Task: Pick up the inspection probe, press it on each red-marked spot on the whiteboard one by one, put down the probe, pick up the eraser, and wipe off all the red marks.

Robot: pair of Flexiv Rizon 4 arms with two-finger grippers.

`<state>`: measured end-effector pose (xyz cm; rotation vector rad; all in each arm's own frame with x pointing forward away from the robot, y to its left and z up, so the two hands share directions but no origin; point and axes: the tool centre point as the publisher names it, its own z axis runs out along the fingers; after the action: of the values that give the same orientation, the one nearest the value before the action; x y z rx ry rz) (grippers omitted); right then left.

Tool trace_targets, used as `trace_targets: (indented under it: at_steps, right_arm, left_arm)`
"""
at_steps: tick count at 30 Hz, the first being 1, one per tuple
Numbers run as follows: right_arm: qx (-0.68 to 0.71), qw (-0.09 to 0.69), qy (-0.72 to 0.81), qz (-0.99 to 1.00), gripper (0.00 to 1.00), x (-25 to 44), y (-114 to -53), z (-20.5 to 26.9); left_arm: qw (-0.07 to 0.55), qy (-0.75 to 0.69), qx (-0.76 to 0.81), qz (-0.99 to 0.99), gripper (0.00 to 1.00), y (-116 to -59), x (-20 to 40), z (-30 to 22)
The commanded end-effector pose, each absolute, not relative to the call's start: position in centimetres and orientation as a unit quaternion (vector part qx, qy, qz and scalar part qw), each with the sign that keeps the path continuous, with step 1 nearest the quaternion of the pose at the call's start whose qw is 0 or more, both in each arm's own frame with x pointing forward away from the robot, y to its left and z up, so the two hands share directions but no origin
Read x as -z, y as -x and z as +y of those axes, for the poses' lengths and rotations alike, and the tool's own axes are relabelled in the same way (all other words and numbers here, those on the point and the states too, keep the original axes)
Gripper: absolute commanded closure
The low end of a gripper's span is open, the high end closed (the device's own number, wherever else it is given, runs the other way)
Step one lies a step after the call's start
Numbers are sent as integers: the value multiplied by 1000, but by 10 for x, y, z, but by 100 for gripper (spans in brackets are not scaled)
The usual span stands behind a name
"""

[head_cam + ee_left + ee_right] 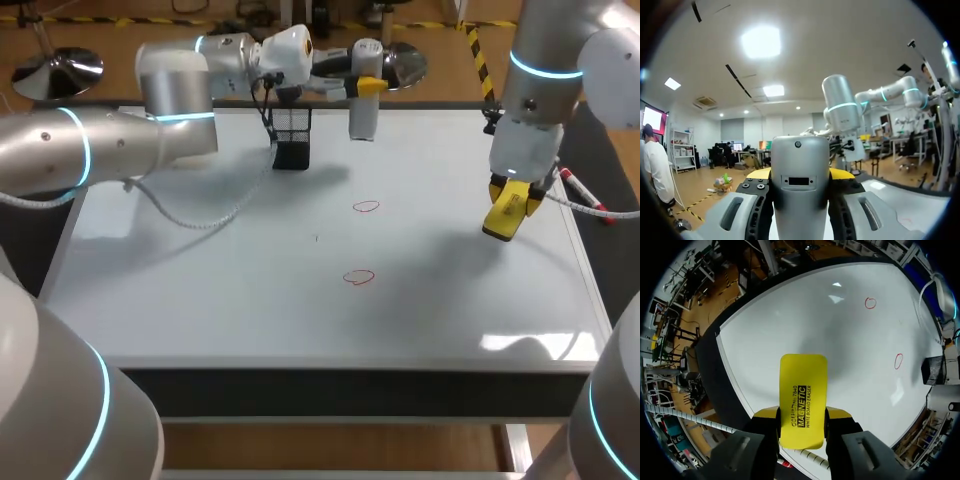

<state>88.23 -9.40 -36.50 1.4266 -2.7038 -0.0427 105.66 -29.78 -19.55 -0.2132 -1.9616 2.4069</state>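
Note:
A grey cylindrical probe (362, 118) hangs upright over the far edge of the whiteboard (200, 300), with my left gripper (368, 86) shut on it. In the left wrist view the probe (800, 185) fills the gap between the yellow tips of the left gripper (800, 175). My right gripper (515, 190) is shut on a yellow eraser (503, 216), held pointing down above the board's right side. The eraser (802, 395) sticks out ahead of the right gripper (802, 415). Two red circles (366, 207) (358, 277) are drawn mid-board, also seen as red circles (870, 303) (898, 361) ahead of the eraser.
A black mesh holder (291, 135) stands at the back of the board, under my left arm; the holder (934, 370) shows beyond the red circles. A red-capped marker (585, 195) lies off the board's right edge.

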Motion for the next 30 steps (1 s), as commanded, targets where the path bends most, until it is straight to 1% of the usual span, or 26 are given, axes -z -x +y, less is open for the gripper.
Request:
trace_targets:
  at_steps: [1,14,30]
  right_arm:
    - [13,43,-467,-883,100,364,-883,-95]
    - [13,43,-467,-883,100,364,-883,-95]
    - [13,43,-467,-883,100,364,-883,-95]
  left_arm:
    - [58,113,-771,-625,100,-1072,195,-300]
    - [50,108,-765,-633,100,-1094,199,-294]
    - [48,109,-765,-633,100,-1096,199,-296]
